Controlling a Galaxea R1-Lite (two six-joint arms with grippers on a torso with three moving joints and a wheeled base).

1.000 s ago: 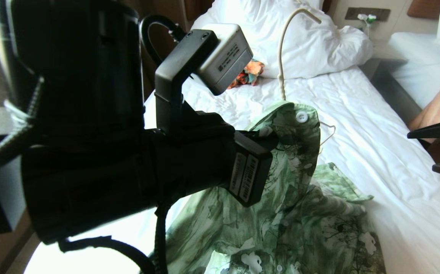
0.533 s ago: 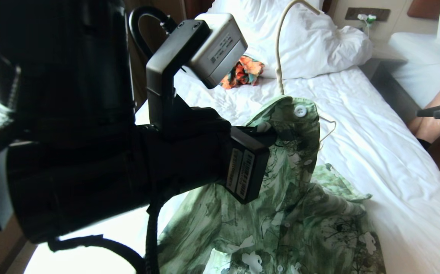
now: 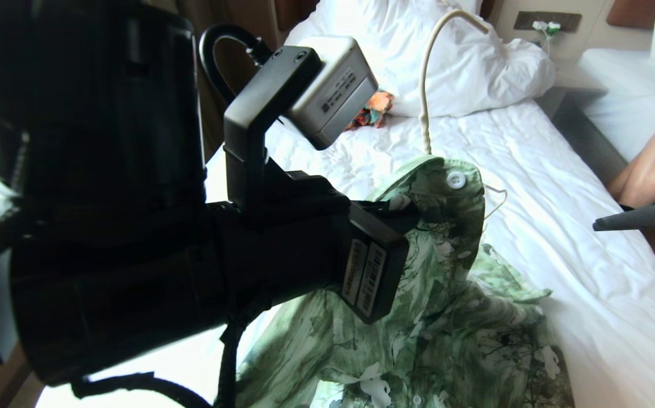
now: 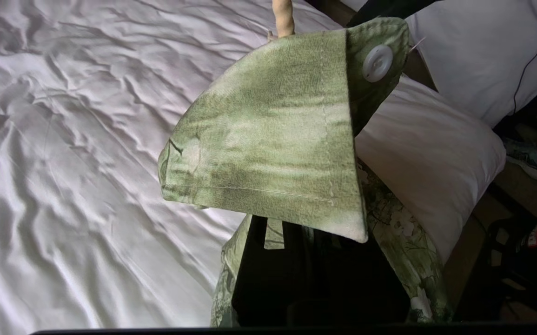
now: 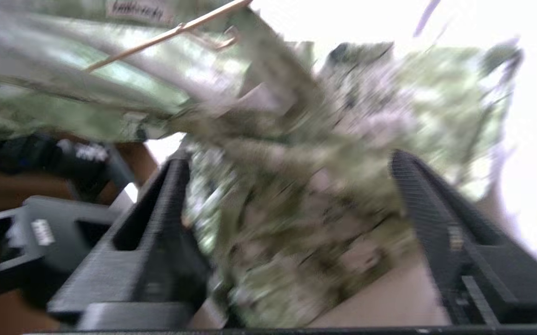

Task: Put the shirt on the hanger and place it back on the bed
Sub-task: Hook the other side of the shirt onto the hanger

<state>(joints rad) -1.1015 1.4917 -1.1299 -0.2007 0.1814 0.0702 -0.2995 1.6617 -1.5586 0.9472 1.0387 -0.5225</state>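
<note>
The green and white floral shirt (image 3: 452,317) hangs by its collar (image 4: 273,139) above the bed (image 3: 560,187), its lower part pooled on the sheet. The cream hanger (image 3: 425,85) pokes its hook up out of the collar beside a white button (image 3: 456,179). My left gripper (image 3: 404,207) is shut on the shirt just under the collar flap, which hides the fingertips in the left wrist view. My right gripper (image 3: 616,222) stands apart at the right edge of the head view. Its fingers (image 5: 170,186) are spread open, facing the shirt (image 5: 296,209) and a hanger wire (image 5: 156,37).
White pillows (image 3: 474,62) lie at the head of the bed, with a small orange patterned garment (image 3: 375,107) beside them. A person's leg (image 3: 650,170) is at the right, near my right gripper. A second bed (image 3: 628,90) and a dark nightstand (image 3: 577,107) stand beyond.
The right gripper has rolled at the right edge, from two spread fingers showing to a single edge-on finger. The left arm with the shirt and hanger swayed slightly and stays at about the same height.
</note>
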